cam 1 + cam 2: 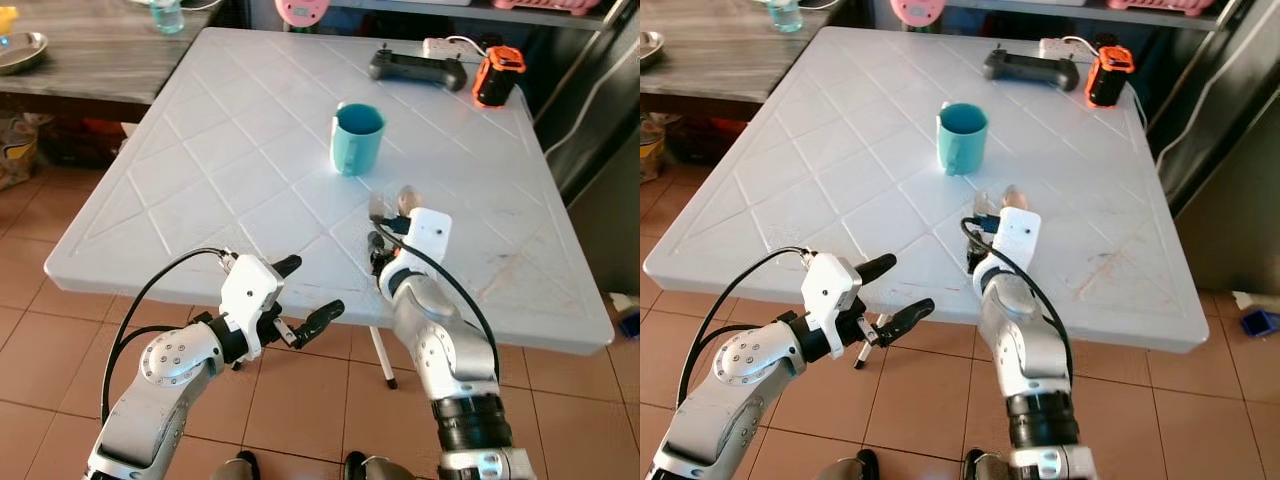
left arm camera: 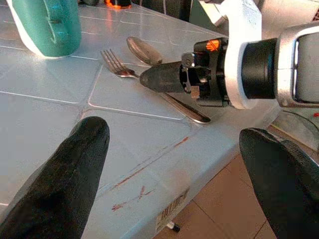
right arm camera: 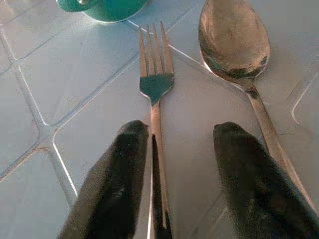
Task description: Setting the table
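Lying on the white plastic table [image 1: 200, 190] just beside each other, the silver metal fork [image 3: 155, 84] and the silver metal spoon [image 3: 234, 42] point their long axes toward the teal ceramic mug [image 1: 356, 138]. The right gripper [image 3: 182, 149] is over their handles, fingers parted, gripping nothing; the fork handle runs along its one finger. The left gripper [image 1: 305, 295] hovers wide open and empty off the table edge, so the right arm is nearer.
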`<state>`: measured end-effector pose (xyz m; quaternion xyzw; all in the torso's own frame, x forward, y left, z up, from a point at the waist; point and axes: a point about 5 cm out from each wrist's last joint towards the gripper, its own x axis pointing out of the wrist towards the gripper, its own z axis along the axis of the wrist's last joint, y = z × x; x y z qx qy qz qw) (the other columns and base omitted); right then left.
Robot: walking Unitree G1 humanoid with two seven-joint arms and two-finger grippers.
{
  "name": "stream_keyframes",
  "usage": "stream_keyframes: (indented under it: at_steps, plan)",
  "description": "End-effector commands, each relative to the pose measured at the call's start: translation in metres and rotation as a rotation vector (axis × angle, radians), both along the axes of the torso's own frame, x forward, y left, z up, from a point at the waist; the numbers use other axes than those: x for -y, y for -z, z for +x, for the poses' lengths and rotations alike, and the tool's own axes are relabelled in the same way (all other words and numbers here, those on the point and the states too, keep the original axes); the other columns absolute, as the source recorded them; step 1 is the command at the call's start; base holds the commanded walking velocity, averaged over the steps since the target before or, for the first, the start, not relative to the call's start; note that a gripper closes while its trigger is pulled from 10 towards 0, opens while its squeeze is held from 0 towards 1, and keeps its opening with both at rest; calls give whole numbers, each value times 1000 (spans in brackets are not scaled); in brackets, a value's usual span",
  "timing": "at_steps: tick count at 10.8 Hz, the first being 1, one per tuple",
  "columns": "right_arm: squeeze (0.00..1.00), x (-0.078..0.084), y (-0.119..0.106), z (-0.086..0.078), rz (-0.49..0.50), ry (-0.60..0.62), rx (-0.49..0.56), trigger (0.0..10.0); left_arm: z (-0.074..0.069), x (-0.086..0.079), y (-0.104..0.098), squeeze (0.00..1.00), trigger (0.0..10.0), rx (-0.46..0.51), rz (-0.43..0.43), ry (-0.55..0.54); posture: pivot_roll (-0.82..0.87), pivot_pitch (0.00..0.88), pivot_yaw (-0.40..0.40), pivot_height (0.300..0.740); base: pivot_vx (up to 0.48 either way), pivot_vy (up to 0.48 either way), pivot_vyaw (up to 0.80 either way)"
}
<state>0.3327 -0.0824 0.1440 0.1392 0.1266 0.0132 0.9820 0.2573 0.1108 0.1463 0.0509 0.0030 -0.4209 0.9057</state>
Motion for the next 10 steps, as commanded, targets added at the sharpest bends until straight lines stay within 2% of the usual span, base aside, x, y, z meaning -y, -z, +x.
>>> stream_keyframes:
  at_steps: [1,6,10]
  plan:
    - [0,-11,7,1,12,-54,-52,0,-4,2,0,0,10000,-3,1,26,136,228,-26,740,0,0,0]
    - [0,-30,13,-6,17,-145,-98,0,-6,1,0,0,10000,-13,2,36,135,235,-31,740,0,0,0]
    - [0,-20,26,-11,16,-91,-156,0,-5,3,0,0,10000,-13,4,46,131,233,-26,740,0,0,0]
